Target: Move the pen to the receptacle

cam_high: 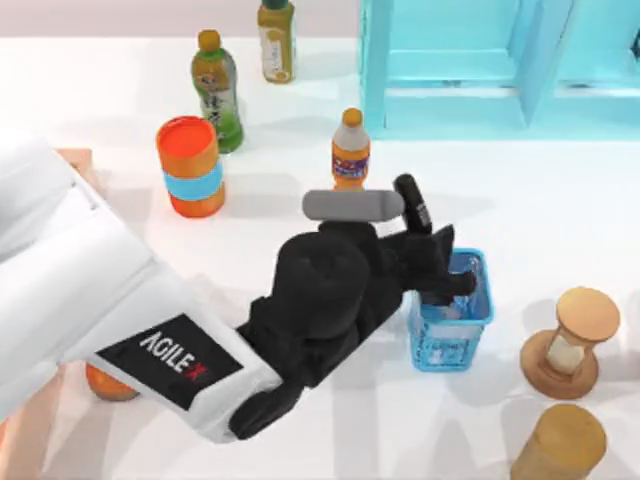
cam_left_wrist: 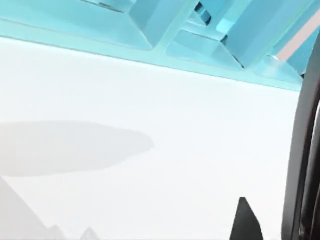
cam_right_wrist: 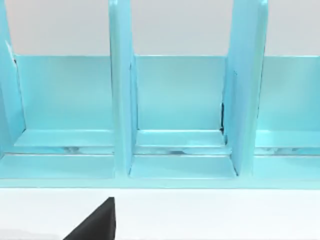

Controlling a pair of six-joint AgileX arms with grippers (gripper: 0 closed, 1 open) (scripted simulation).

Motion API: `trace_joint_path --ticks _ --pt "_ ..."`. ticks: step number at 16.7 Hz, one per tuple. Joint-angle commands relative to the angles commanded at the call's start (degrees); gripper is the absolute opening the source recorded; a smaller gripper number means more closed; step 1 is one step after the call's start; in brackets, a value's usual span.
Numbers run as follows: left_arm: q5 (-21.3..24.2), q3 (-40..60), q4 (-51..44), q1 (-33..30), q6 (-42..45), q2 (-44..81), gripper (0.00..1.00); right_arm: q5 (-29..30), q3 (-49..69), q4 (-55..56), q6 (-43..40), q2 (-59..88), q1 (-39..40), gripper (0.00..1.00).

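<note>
- Pen point(cam_high: 411, 203): its glossy black cap pokes out at a slant just beside the wrist of my left gripper point(cam_high: 445, 268), near the middle of the table. The barrel is hidden behind the gripper's black body.
- I cannot tell how far the left gripper is open, nor whether it has hold of the pen. The place where they would meet is covered in the top view.
- The left gripper hangs over the small blue basket point(cam_high: 487, 300). The wooden receptacle point(cam_high: 80, 160) lies far off at the table's left edge, mostly under my own left arm.
- My right gripper point(cam_right_wrist: 97, 222) is parked facing the cyan shelf point(cam_right_wrist: 180, 100). I cannot tell its state either.
- Risk: if the hold is loose or off-centre, a long swing to the left could let the pen tip and slip out. It might then land in the blue basket, which is the wrong container.
- Risk: the path to the left runs past the orange-capped bottle point(cam_high: 350, 150) and the orange can point(cam_high: 190, 165). A low sweep, or the pen's jutting end, could knock either one over.
- Risk: my arm covers much of the receptacle, so a release judged badly could set the pen on its thick wall or outside it.
</note>
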Motion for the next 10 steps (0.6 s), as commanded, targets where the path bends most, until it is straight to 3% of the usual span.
trace_joint_path --ticks 10 --pt "14.1 -5.49 -28.48 14.55 2.8 -37.31 0.0 0.0 0.0 0.0 0.0 0.0 0.0 1.0"
